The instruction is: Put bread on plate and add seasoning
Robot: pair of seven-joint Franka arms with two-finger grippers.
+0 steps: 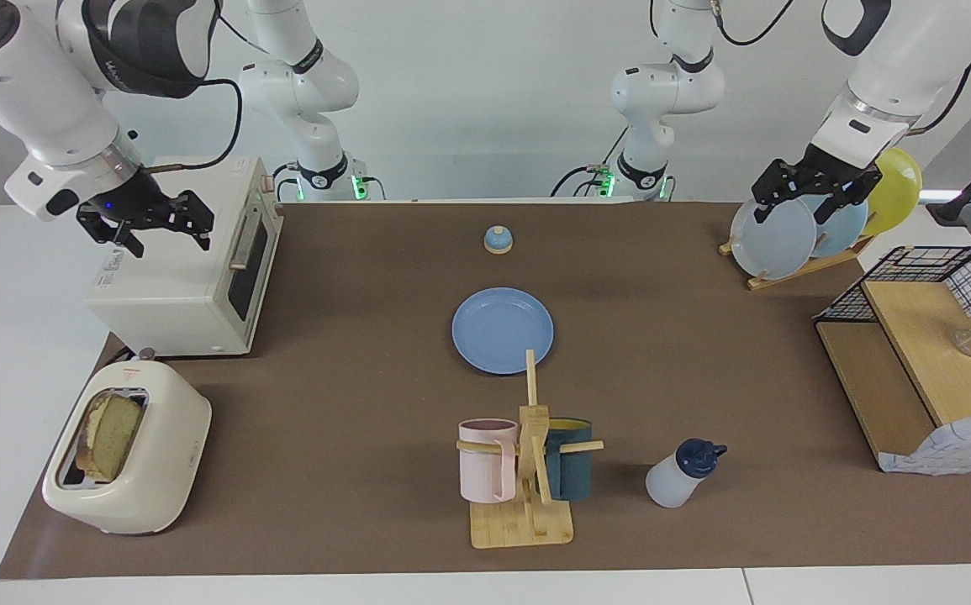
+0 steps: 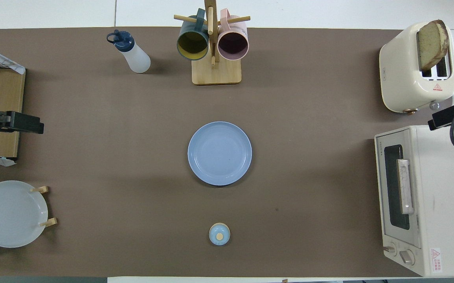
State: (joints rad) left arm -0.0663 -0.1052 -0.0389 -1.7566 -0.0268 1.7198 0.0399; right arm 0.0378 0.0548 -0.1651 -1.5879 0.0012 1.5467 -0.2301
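Note:
The bread [image 1: 111,437] stands upright in a slot of the cream toaster [image 1: 128,483] at the right arm's end of the table; it also shows in the overhead view [image 2: 431,43]. The blue plate [image 1: 502,329] lies bare at the table's middle [image 2: 219,153]. The seasoning bottle [image 1: 683,475] stands beside the mug tree, farther from the robots than the plate [image 2: 132,53]. My right gripper [image 1: 167,242] is open and empty, up over the toaster oven. My left gripper [image 1: 796,210] is open and empty, up over the table.
A white toaster oven [image 1: 191,277] stands nearer to the robots than the toaster. A wooden mug tree [image 1: 527,504] holds a pink and a dark teal mug. A blue-domed bell [image 1: 498,240], a rack with pale plates [image 1: 775,239] and a yellow plate [image 1: 897,189], and a wire-and-wood shelf [image 1: 922,353] also stand here.

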